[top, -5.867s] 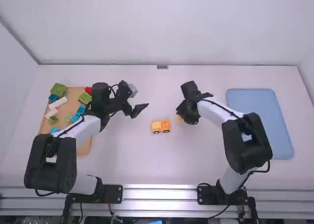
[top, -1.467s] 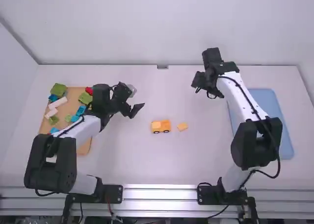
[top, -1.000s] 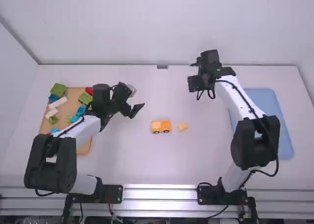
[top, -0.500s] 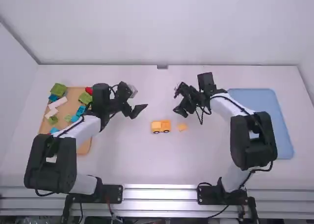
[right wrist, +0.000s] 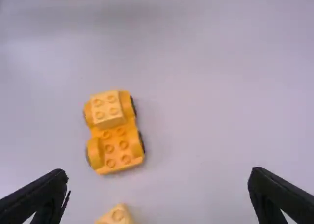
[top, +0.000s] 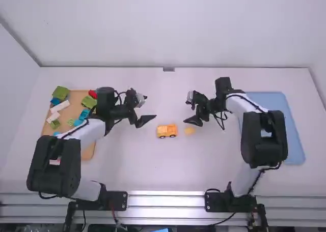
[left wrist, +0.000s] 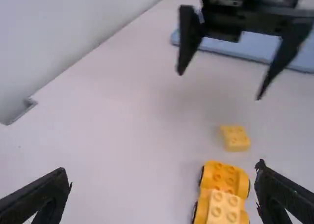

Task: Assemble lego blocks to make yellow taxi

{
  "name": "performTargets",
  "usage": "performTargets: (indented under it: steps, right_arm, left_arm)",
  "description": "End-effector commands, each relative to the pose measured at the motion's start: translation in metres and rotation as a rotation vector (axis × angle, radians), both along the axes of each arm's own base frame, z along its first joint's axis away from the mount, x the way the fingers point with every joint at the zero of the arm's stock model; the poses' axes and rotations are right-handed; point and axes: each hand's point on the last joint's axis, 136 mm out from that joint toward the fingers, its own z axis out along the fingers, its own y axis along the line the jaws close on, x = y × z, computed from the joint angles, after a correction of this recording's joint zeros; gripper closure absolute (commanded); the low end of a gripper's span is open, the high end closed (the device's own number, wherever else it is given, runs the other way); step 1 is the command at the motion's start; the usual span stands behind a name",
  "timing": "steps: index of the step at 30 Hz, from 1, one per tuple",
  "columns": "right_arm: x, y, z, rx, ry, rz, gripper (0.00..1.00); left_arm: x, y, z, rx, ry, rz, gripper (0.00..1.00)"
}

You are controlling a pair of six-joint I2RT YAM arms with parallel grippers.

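My left gripper [top: 145, 121] hangs above the table to the left of the orange toy car [top: 167, 131], and my right gripper [top: 192, 121] is just beyond the loose yellow block [top: 189, 131]. The block lies right of the car, apart from it. In the left wrist view, the left gripper [left wrist: 164, 192] is open and empty, with the car [left wrist: 225, 177] and block [left wrist: 235, 138] ahead. From the right wrist, the right gripper [right wrist: 159, 189] also stands open, nothing between its fingers; the car [right wrist: 117, 145] carries a pale yellow block [right wrist: 108, 108] on one end, near the loose block [right wrist: 117, 215].
An orange-tan board [top: 87, 153] at the left holds green [top: 60, 93], blue, white and red blocks, partly behind the left arm. A blue tray [top: 290, 125] lies at the right, partly behind the right arm.
The right arm has come back from the far side of the table, lower and nearer the loose block. My left gripper has shifted slightly to the right. The car has stayed put; the block has moved slightly to the front.
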Motion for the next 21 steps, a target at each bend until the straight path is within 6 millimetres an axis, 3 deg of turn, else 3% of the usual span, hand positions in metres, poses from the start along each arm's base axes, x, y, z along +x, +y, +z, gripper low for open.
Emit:
performTargets:
  steps: [1,4,10,15,21]
  right_arm:
    - [-0.007,0.012,-0.016,0.177,0.093,0.041,0.02]
    - [-0.008,0.011,-0.024,0.190,0.089,0.069,0.02]
    - [-0.016,-0.005,-0.038,0.010,0.034,0.155,0.02]
    - [-0.039,-0.010,-0.054,-0.058,-0.026,0.275,0.02]
    - [-0.034,-0.024,-0.061,-0.086,-0.049,0.256,0.02]
  left_arm:
    - [-0.008,-0.009,-0.003,-0.029,-0.010,-0.074,0.01]
    - [-0.002,-0.010,-0.006,-0.051,0.011,-0.058,0.01]
    - [0.001,-0.010,-0.015,-0.057,0.034,-0.051,0.01]
    - [0.002,-0.009,-0.017,-0.060,0.041,-0.050,0.01]
    - [0.001,-0.012,-0.016,-0.065,0.041,-0.055,0.01]
